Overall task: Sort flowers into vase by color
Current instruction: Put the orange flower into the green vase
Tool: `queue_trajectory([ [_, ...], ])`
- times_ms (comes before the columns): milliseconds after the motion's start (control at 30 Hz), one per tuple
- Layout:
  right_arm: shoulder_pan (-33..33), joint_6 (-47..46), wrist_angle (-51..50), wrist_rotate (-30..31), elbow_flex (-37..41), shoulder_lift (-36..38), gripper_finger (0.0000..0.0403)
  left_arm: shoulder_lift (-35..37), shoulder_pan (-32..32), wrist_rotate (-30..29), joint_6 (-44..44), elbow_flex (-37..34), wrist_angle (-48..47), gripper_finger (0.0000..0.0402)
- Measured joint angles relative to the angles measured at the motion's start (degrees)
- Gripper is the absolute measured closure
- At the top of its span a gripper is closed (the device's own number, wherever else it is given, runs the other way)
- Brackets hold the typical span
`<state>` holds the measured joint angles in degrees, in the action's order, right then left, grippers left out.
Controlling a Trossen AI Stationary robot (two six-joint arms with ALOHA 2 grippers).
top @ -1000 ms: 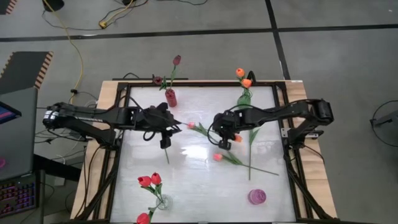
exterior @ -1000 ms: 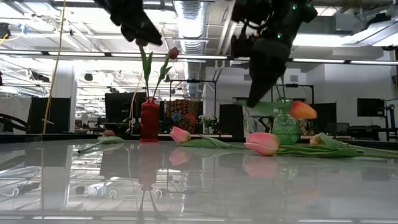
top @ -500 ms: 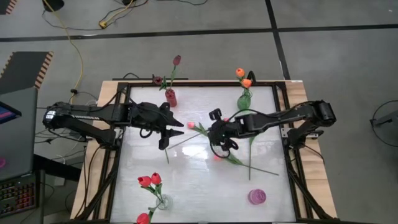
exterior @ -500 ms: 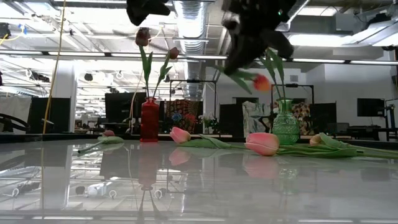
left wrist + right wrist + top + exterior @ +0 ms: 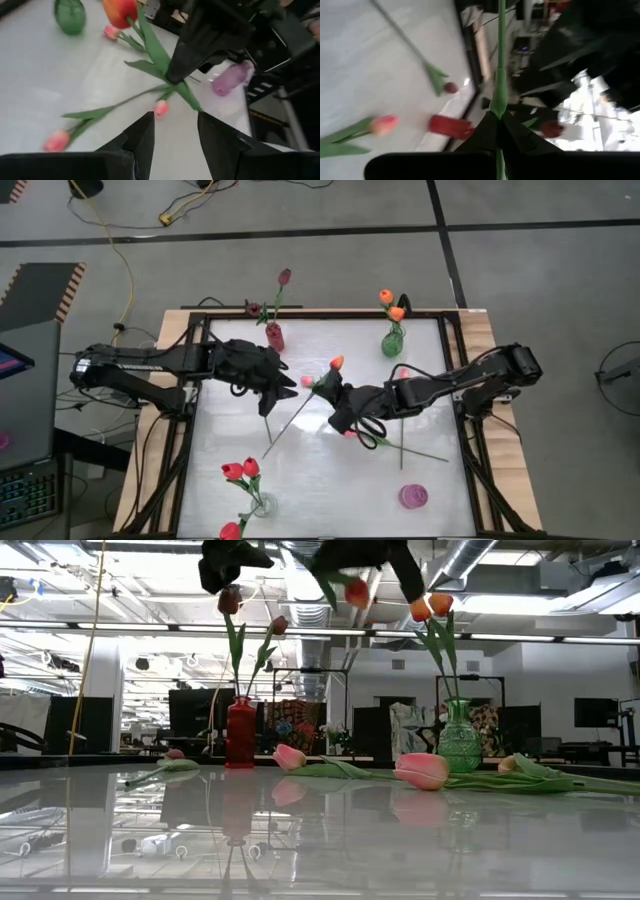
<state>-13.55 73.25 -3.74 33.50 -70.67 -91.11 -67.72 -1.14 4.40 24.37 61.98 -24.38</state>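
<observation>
Loose pink tulips [image 5: 352,433] mid-table

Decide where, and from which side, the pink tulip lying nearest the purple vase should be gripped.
Grip the pink tulip midway along its bare stem, coming straight down with the jaws across it. It lies flat, with a thin, straight stem and a bulbous head. The right gripper, shut on an orange tulip, hangs near its head. The left gripper waits open.
</observation>
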Motion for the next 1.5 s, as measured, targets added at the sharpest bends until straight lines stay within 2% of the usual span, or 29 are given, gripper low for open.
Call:
queue_trajectory([
  [133, -0.2, 4.8, 5.7, 0.0, 0.0, 0.0, 0.0365, -1.4, -0.4, 4.4, 1.4, 0.0, 2.8, 0.0265],
  [333, -0.2, 5.5, 8.8, -0.2, 0.0, 0.0, 0.0365, -2.7, -0.5, 8.4, 3.4, 0.0, 6.5, 0.0265],
  [767, -0.5, 5.4, 8.1, -0.4, 0.0, 0.0, 0.0365, -2.7, -0.5, 8.8, 9.7, 0.0, 8.5, 0.0265],
  [1233, -0.2, 5.2, 7.7, -0.4, 0.0, 0.0, 0.0365, -2.7, -0.5, 8.0, 10.0, 0.0, 8.5, 0.0265],
  [1500, -0.2, 5.3, 11.0, -0.6, 0.0, 0.0, 0.0365, -2.7, -0.5, 8.4, 10.0, 0.0, 8.5, 0.0265],
])
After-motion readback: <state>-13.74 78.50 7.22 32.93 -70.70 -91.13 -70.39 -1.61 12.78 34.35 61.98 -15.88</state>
